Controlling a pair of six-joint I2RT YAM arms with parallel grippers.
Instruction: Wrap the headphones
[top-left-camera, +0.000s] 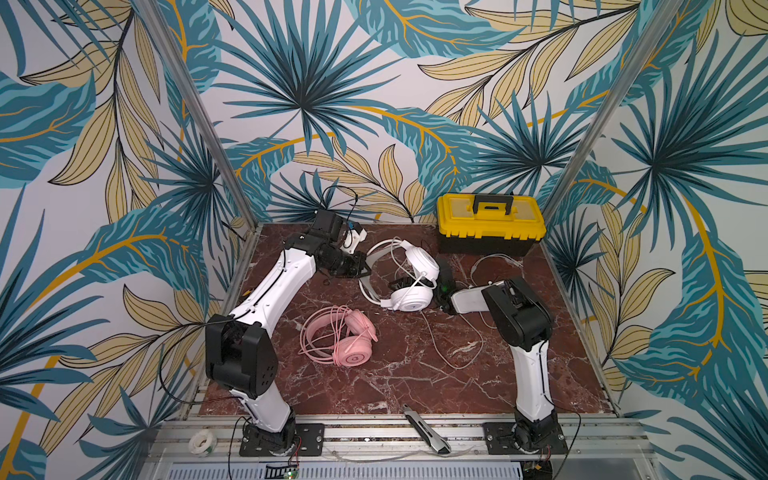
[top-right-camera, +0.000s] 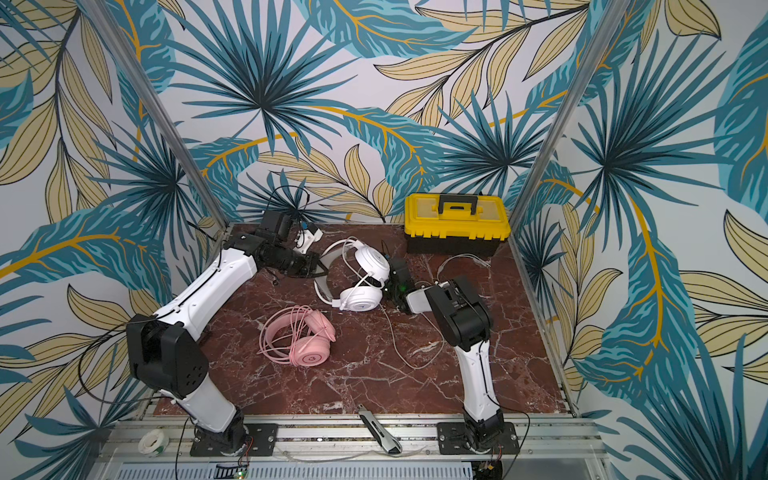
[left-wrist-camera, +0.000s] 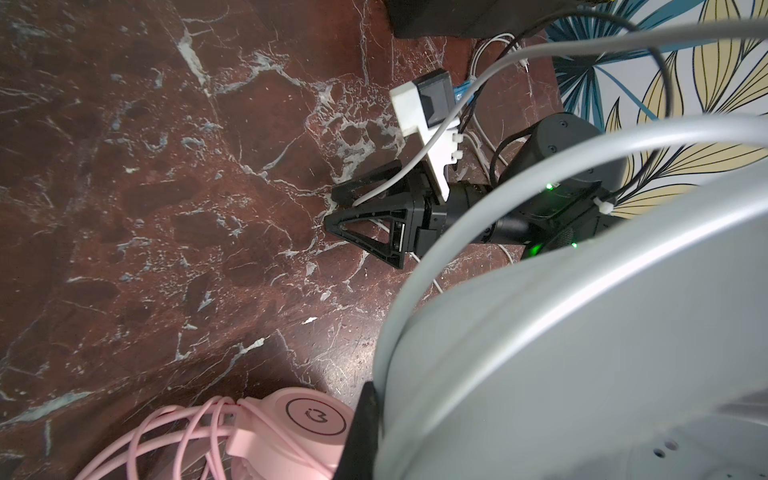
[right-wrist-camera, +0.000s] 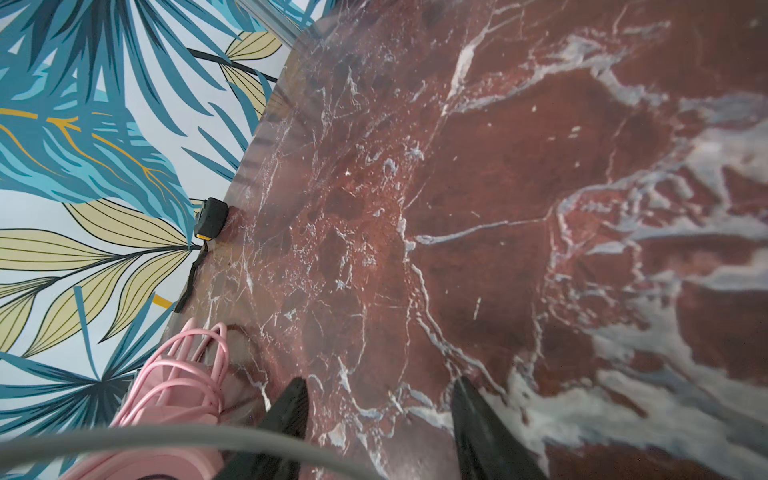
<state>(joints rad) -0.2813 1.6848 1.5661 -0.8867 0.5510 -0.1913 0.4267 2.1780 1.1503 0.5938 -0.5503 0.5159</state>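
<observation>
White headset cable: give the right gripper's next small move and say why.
Probably close the right gripper on the white cable: the left wrist view shows it running between those open jaws, while the shut left gripper seems to hold the white headset's headband.

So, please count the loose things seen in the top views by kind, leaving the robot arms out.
Headsets: 2, the pink headset and the white headset.
Toolboxes: 1, the yellow toolbox.
Knives: 1, the utility knife on the front rail.
Tape rolls: 1, the tape roll on the front rail.
Total: 5.
</observation>
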